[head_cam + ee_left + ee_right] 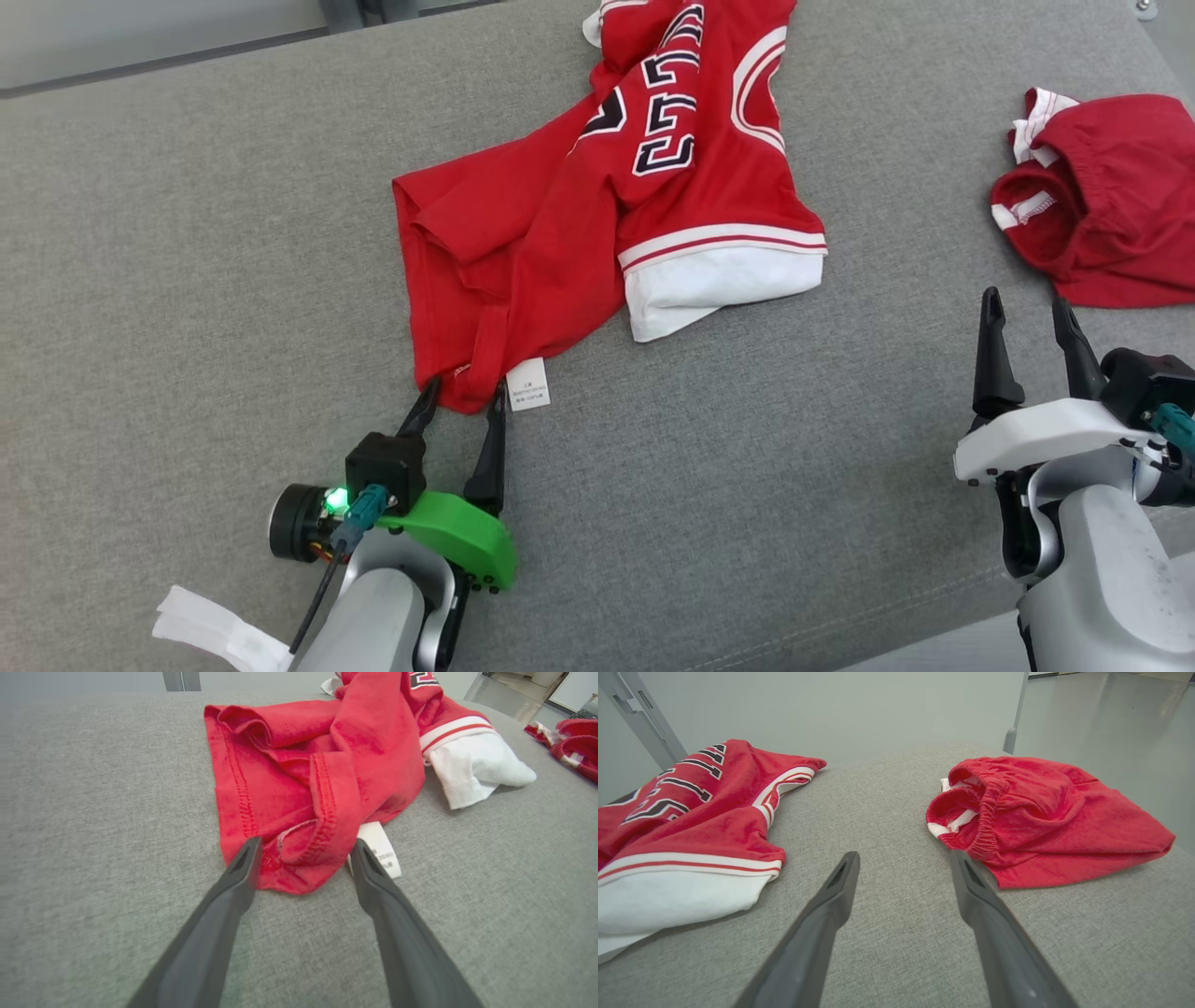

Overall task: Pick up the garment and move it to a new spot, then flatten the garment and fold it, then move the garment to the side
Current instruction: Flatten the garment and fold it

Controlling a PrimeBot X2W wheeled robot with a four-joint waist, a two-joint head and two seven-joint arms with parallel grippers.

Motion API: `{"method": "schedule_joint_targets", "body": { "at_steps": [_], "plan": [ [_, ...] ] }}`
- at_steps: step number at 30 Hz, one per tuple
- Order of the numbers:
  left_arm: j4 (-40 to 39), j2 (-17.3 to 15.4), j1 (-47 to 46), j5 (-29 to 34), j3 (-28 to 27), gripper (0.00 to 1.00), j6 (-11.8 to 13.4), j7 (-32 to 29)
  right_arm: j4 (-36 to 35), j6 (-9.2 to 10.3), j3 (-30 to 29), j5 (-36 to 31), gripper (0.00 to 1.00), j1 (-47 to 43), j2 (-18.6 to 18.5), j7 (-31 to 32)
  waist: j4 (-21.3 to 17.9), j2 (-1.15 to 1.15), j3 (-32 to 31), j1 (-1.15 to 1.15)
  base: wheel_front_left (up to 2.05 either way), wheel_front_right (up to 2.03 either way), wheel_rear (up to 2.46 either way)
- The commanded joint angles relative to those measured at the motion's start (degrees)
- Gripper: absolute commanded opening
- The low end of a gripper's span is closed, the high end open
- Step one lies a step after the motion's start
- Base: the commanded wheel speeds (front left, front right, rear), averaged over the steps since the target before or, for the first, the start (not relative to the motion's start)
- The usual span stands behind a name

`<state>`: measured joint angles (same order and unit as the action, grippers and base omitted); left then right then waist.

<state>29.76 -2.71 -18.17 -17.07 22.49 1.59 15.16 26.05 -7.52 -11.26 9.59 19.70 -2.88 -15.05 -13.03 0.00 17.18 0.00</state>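
Garment (523,243) crumpled, red knit; left tool (467,385) spread astride it; right tool (1025,299) spread.

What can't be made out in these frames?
Jersey lettering: head view, cut by the top edge and folded under itself.
Care label print: too small in head view, blurred in left wrist view.
Red shorts: head view, cut by the right edge.
Left gripper: open around the hem; contact unclear.
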Motion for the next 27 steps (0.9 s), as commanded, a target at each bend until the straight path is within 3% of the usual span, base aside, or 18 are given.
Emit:
{"method": "schedule_joint_targets", "body": {
  "at_steps": [1,2,3,17,27],
  "plan": [
    [-0.1,-0.4,0.9,0.3,-0.2,0.59,-0.2,0.0,0.2,0.07,-0.2,0.2,1.0,-0.1,-0.1,-0.2,0.5,0.0,-0.4,0.0,0.0,0.0,0.0],
    [-0.1,-0.4,1.2,0.2,-0.3,0.06,-0.4,0.0,0.3,0.07,-0.3,0.2,1.0,-0.3,0.0,-0.2,0.7,0.0,-0.7,0.0,0.0,0.0,0.0],
    [-0.1,-0.4,1.3,0.2,-0.3,0.0,-0.6,0.0,0.4,0.07,-0.3,0.3,1.0,-0.4,-0.1,-0.2,1.0,0.0,-0.9,0.0,0.0,0.0,0.0],
    [-6.8,-0.3,6.4,-2.9,0.0,0.0,-3.0,0.0,2.4,0.07,0.2,0.5,1.0,-3.2,-0.1,-0.2,6.3,0.0,-7.5,0.0,0.0,0.0,0.0],
    [-3.7,-0.3,12.4,-3.2,-0.9,0.0,-3.4,0.0,4.7,0.07,2.1,1.3,1.0,-7.6,-0.1,-0.2,10.5,0.0,-14.0,0.0,0.0,0.0,0.0]
  ]
}}
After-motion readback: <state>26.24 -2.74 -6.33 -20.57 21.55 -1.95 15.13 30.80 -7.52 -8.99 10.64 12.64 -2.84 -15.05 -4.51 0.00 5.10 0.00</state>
